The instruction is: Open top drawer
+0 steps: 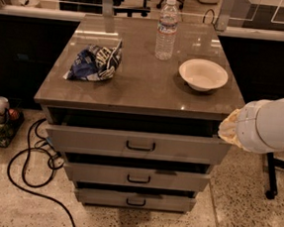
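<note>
The top drawer (139,144) sits directly under the grey cabinet top (134,92), with its small black bar handle (140,146) at the centre of the flat front. Its front stands a little forward of the cabinet, and a dark gap shows between its upper edge and the top, so it appears partly open rather than flush. The middle drawer (136,177) and bottom drawer (134,199) step back beneath it, each with the same handle, which is probably why the top one looks the widest from this high viewpoint. The gripper (228,130) is at the end of the white arm (275,122) that reaches in from the right. It hangs just beside the cabinet's front right corner at about the height of the top drawer's upper edge, well apart from the handle. Whether it is apart or together cannot be told, as only a pale yellowish tip shows. From that position it grips nothing on the drawer, and pulling further would likely mean coming across to the central handle. A water bottle (166,30), a white bowl (203,74) and a crumpled blue chip bag (97,62) rest on the top, back from the front edge, so a sliding drawer should not disturb them. A black cable (33,160) loops on the floor to the left, clear of the drawer's path.
</note>
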Action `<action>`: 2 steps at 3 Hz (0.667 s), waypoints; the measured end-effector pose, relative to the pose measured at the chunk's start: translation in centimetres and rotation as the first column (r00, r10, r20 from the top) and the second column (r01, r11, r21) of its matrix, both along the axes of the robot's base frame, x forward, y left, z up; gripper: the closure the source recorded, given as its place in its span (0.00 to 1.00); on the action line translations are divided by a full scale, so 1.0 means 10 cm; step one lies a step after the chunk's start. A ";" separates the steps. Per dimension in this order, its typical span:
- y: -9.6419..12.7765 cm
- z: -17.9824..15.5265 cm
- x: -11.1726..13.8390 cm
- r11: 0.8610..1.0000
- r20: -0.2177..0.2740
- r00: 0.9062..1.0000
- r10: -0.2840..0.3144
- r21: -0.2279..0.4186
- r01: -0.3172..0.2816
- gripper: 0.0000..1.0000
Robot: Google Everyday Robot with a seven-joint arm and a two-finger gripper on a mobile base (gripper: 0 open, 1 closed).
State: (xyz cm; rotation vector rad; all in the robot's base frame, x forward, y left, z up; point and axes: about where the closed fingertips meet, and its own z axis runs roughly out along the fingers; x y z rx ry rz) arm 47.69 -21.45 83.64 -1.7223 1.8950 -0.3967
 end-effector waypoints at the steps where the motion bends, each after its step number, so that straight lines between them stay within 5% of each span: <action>1: 0.05 -0.21 0.05 1.000 0.026 1.000 0.015 0.017 -0.015 1.00; 2: 0.16 -0.66 0.11 0.998 0.071 0.996 0.050 0.032 -0.052 1.00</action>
